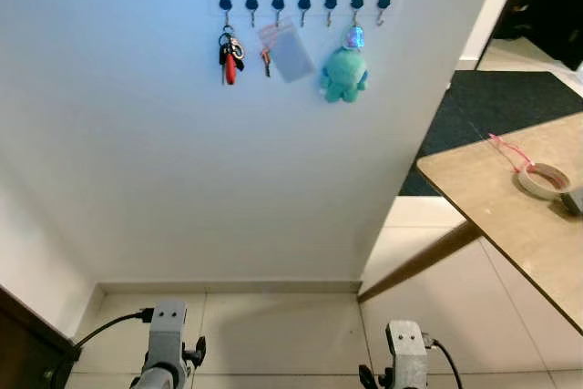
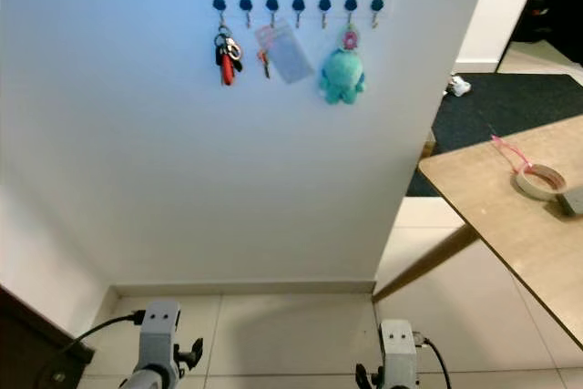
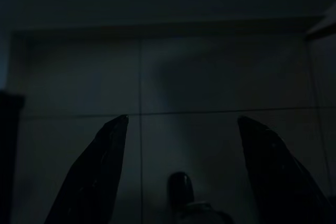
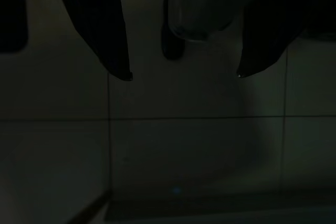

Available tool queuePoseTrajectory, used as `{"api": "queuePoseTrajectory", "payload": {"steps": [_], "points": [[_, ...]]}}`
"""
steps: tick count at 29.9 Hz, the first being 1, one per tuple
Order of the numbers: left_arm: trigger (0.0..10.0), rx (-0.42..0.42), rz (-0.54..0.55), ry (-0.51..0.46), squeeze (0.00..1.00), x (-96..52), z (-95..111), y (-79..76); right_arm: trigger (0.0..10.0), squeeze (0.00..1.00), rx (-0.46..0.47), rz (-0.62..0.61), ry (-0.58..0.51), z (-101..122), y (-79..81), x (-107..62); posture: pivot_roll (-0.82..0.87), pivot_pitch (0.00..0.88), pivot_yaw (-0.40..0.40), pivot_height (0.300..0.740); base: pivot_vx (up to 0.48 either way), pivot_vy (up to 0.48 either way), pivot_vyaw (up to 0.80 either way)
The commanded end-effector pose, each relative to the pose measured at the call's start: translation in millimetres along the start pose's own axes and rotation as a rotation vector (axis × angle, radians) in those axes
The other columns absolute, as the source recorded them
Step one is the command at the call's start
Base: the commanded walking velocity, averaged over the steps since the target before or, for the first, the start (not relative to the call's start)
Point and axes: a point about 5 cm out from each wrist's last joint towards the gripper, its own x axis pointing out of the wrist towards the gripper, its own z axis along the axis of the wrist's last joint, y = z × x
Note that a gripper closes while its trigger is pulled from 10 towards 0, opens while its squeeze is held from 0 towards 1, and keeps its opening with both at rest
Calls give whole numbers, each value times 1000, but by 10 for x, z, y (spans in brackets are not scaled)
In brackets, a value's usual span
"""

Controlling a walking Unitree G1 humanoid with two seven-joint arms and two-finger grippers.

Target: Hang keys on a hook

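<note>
A row of several dark hooks runs along the top of a white wall. A bunch of keys with a red fob hangs from the leftmost hook. Beside it hang a small key with a clear card pouch and a teal plush toy. Both arms hang low over the tiled floor. My left gripper is open, its fingers spread with nothing between them. The right gripper is open too and empty, over light floor tiles.
A wooden table juts in from the right, with a roll of tape and a pink cord on it. A dark rug lies behind it. A dark furniture corner sits at the lower left.
</note>
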Motion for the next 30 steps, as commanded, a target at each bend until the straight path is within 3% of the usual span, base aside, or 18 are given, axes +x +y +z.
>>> {"api": "queuePoseTrajectory", "payload": {"steps": [1, 30], "points": [[10000, -17, 17, -4, 0, -18, -25, 30, 10000, 0, 7, -9, 4, -34, -16, -15, 45, 45, 7, 740, 0, 0, -800], [10000, -65, 4, -4, 0, -42, -74, 33, 10000, 0, -11, -2, 2, -34, 2, -13, 49, 55, 1, 740, 0, 0, -800]]}}
